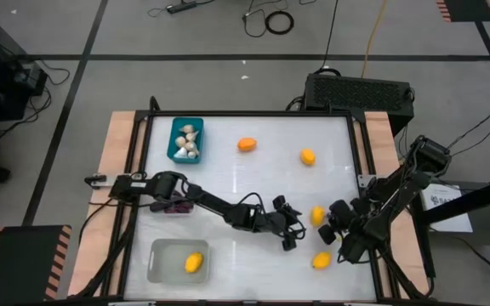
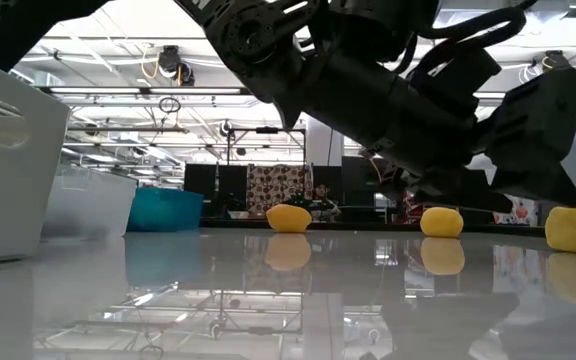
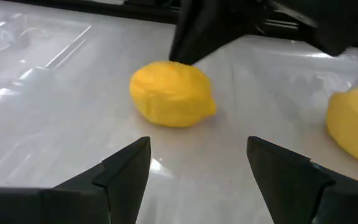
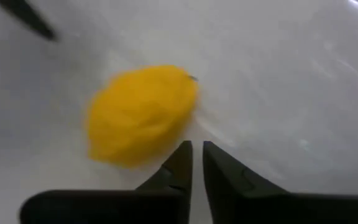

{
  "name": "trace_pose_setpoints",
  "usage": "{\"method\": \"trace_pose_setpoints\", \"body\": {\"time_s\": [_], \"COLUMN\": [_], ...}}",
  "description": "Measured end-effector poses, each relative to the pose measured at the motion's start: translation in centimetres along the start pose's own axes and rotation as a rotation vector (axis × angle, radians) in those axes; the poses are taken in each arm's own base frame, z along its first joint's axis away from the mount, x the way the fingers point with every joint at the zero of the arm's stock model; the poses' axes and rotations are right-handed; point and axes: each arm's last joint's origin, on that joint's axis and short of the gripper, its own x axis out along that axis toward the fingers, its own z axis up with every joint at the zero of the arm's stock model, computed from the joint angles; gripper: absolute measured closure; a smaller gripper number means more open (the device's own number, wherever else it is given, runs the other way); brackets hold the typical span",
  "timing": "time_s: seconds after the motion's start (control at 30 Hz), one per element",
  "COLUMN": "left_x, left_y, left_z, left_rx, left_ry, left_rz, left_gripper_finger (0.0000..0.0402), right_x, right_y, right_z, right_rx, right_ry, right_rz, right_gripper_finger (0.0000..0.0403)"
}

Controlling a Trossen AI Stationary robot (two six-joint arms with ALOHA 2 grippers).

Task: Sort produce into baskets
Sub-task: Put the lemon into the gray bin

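A yellow lemon (image 1: 316, 216) lies on the white table toward its right side, between my two grippers. My left gripper (image 3: 197, 146) is open just short of this lemon (image 3: 173, 93), on its left side, with nothing between the fingers. My right gripper (image 4: 197, 146) is shut and slants down beside the same lemon (image 4: 142, 115). A second lemon (image 1: 321, 260) lies nearer the front edge. The teal bin (image 1: 185, 138) at the far left holds garlic bulbs. The translucent bin (image 1: 177, 261) at the near left holds one lemon (image 1: 193, 263). My right gripper slants down from above with its shut fingertips (image 3: 188, 46) right at the lemon's upper far side (image 3: 176, 65). Whether they touch it, I cannot tell. The lemon rests on the table.
Two more lemons (image 1: 246, 144) (image 1: 307, 156) lie toward the far edge. A purple eggplant (image 1: 175, 206) lies under my left arm. A black box with cables (image 1: 360, 92) stands behind the table's far right corner.
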Motion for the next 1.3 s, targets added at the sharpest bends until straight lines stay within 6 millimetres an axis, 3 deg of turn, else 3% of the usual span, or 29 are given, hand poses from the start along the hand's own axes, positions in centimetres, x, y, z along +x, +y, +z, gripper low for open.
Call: {"method": "trace_pose_setpoints", "body": {"time_s": [0.13, 0.47, 0.73, 0.9, 1.3], "left_x": [0.1, 0.1, 0.0, 0.1, 0.1], "left_y": [0.2, 0.2, 0.1, 0.3, 0.5], "left_z": [0.0, 0.0, -0.2, -0.1, -0.1], "left_rx": [0.000, 0.000, 0.004, 0.003, 0.008], "left_ry": [0.004, 0.007, 0.019, 0.019, 0.020], "left_rz": [0.017, 0.016, 0.007, 0.009, 0.011], "left_gripper_finger": [0.0127, 0.0127, 0.0127, 0.0127, 0.0127], "right_x": [0.0, -0.4, -0.7, -0.5, -0.4], "right_y": [1.1, 2.7, 1.3, -0.3, 0.3], "right_z": [-0.2, -0.4, -0.3, 0.2, 0.6], "right_rx": [-0.013, -0.026, -0.090, -0.051, -0.043], "right_ry": [-0.004, -0.062, 0.147, 0.092, -0.007], "right_rz": [0.110, 0.271, 0.151, -0.005, 0.059], "right_gripper_finger": [0.0398, 0.0401, 0.0402, 0.0402, 0.0403]}}
